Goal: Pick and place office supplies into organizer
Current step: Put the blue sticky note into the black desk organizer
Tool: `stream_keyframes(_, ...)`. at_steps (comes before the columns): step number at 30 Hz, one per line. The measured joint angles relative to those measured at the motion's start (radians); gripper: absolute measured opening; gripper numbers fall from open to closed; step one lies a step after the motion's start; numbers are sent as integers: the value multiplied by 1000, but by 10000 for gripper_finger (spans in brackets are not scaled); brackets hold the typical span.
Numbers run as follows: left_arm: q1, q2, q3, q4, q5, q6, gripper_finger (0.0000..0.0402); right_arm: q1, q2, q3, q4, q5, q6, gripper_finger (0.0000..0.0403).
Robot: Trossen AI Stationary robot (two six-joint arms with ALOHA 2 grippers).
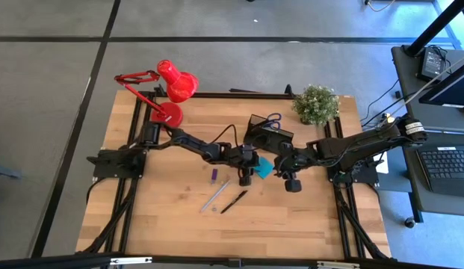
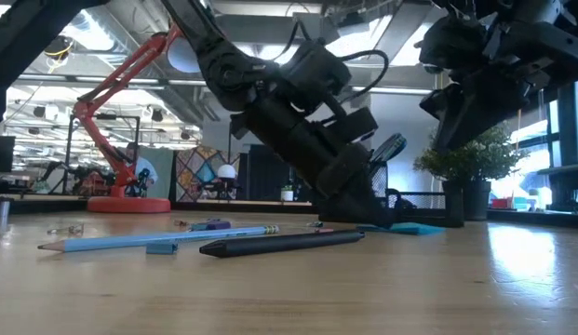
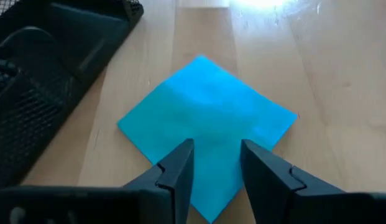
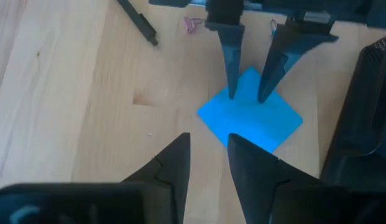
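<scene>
- The square teal sticky-note pad [image 3: 208, 118] lies flat on the table [image 1: 291, 224], just beside the black mesh organizer [image 1: 267, 134], on the side that faces the middle of the table.
- The left gripper [image 3: 216, 163] is down at the pad. Its two fingers [image 4: 232, 68] stand a little apart, one on each side of the pad's corner, with their tips at or on the pad's surface; they are not clamped on it.
- Whether the tips really touch the pad, the pictures do not settle.
- The pad is turned like a diamond toward the left gripper: one corner points at the fingers, not a straight edge. Being square, it has no long axis, so this diagonal turn is what matters.
- The right gripper [image 4: 208, 163] hovers above the opposite corner of the same pad, its fingers also a little apart and holding nothing.
- So the two grippers face each other across the pad. The left one seems lower and nearer to it, so it is probably the one to take the pad.
- Judgement: the thin, flat pad gives little to pinch from above. The fingers may need to close on the corner or get one tip under an edge, and the pad could slide toward the organizer.
</scene>
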Motion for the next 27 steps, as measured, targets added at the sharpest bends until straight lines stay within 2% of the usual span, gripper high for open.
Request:
stream_keyframes(6,5,28,3,20,4,-12,90,3,0,0,-9,-16,-122,113)
stream_keyframes(19,6,32,1,12,8,-2,55,5,0,0,-48,-19,-161,113)
stream_keyframes(27,6,32,0,13,6,-1,52,62,90,0,-42,186,-263,113)
